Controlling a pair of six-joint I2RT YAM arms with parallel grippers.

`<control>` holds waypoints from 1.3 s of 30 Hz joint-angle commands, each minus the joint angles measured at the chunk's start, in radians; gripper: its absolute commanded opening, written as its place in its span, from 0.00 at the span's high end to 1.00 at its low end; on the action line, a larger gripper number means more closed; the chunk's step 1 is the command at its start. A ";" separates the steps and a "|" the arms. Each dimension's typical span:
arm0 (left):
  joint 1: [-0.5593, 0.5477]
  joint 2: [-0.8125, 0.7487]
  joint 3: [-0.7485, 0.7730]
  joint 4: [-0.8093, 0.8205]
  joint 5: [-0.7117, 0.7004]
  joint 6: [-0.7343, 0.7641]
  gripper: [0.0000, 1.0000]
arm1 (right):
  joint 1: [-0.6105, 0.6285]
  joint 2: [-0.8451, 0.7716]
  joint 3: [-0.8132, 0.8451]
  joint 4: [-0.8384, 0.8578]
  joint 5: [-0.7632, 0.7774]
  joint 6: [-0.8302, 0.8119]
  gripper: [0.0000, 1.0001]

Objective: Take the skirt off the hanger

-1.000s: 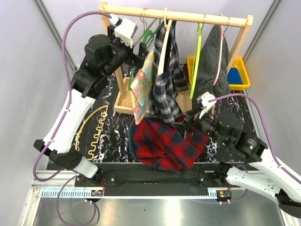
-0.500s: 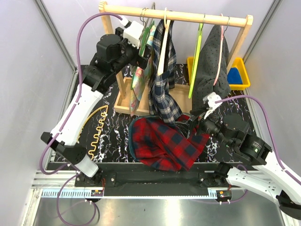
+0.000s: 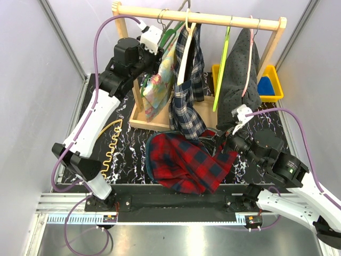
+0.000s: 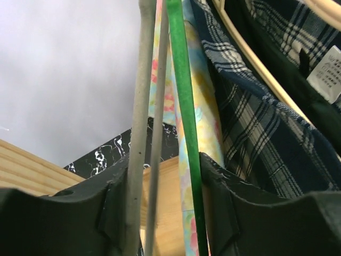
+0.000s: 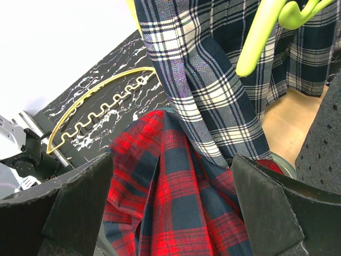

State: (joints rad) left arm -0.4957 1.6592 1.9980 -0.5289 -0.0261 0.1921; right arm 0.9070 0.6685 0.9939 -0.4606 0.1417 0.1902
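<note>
Two hands are in play, and the left one matters here. The left hand [image 4: 162,178] is raised to the left end of the rail [image 3: 213,18], its fingers either side of the green hanger [image 4: 184,106] that carries the floral skirt [image 3: 158,85]. A grey wire [image 4: 139,106] also runs between those fingers. The wire lies against one pad and the green bar near the other, but the hand is not clamped, only bracketing them. The skirt hangs from that hanger, tilted out to the left, beside a navy plaid garment [image 3: 186,109].

The right hand [image 5: 170,202] is released, spread wide, well above a red plaid cloth [image 3: 186,162] on the tabletop [image 3: 130,157].

The step in hand looks like securing the hanger. To do it well, the grip should settle on the green bar alone. With the grey wire in the same pinch, a lift may drag a second hanger along. Once the hold is firm, the hook probably needs lifting off the rail, then moving away from the plaid. That would leave the skirt hanging free for the right hand to pull it off.
</note>
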 commanded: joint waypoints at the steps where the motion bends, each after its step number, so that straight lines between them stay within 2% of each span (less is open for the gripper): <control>1: 0.005 -0.041 0.005 0.038 -0.006 0.026 0.30 | -0.002 0.008 0.009 0.031 0.018 0.005 0.00; 4: 0.005 -0.047 0.008 0.047 -0.034 0.044 0.03 | -0.002 0.013 0.009 0.036 0.013 -0.001 0.00; 5: 0.003 -0.055 0.015 0.050 -0.041 0.055 0.01 | -0.002 0.014 0.009 0.036 0.010 -0.003 0.00; 11: 0.008 -0.075 0.044 0.079 -0.095 0.121 0.01 | -0.002 0.025 0.008 0.037 0.001 -0.005 0.00; 15: 0.008 -0.122 0.039 0.158 -0.133 0.147 0.01 | -0.002 0.023 0.006 0.039 -0.001 -0.005 0.00; 19: 0.003 -0.157 0.047 0.204 -0.106 0.141 0.01 | -0.002 0.023 0.003 0.037 0.001 -0.006 0.00; 23: -0.059 -0.216 -0.022 0.234 -0.092 0.188 0.01 | -0.002 0.023 0.000 0.042 0.001 -0.003 0.00; 27: -0.096 -0.246 -0.054 0.234 -0.092 0.199 0.01 | -0.002 0.020 -0.008 0.045 0.002 -0.001 0.00; 33: -0.116 -0.233 -0.010 0.222 -0.083 0.193 0.01 | 0.000 0.025 -0.008 0.043 0.006 -0.005 0.00; 38: -0.118 -0.207 -0.005 0.147 -0.029 0.106 0.01 | -0.002 0.019 -0.008 0.043 0.016 -0.003 0.00; 39: -0.118 -0.199 -0.001 0.111 0.016 0.080 0.01 | -0.002 0.016 -0.009 0.043 0.018 -0.002 0.00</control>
State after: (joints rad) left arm -0.6086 1.4372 1.9579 -0.3645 -0.0978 0.3546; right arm 0.9070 0.6941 0.9863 -0.4568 0.1402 0.1894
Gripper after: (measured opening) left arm 0.984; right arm 0.994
